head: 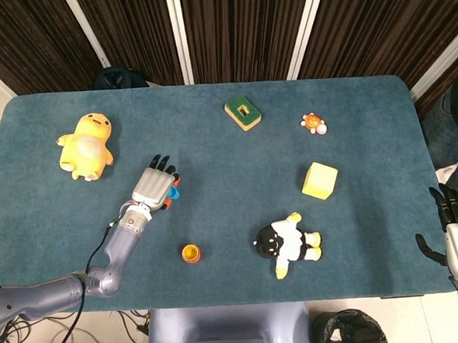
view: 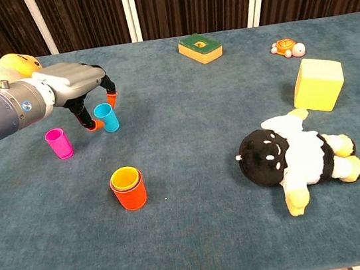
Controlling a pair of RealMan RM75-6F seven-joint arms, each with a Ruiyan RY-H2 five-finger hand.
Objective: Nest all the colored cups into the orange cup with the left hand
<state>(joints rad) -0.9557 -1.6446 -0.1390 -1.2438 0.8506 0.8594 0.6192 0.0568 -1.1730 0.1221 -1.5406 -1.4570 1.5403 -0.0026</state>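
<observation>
Teal worktop (view: 203, 252) is carrying my left hand (view: 75, 82), fingers closing around the blue cup (view: 106, 117), pink cup (view: 58, 143) beside, orange cup (view: 130, 194) nearer me, while my right hand (head: 454, 221) is hanging released off the edge.

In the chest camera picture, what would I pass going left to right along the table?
Pink cup → blue cup → orange cup → green sponge → penguin plush → yellow block.
</observation>
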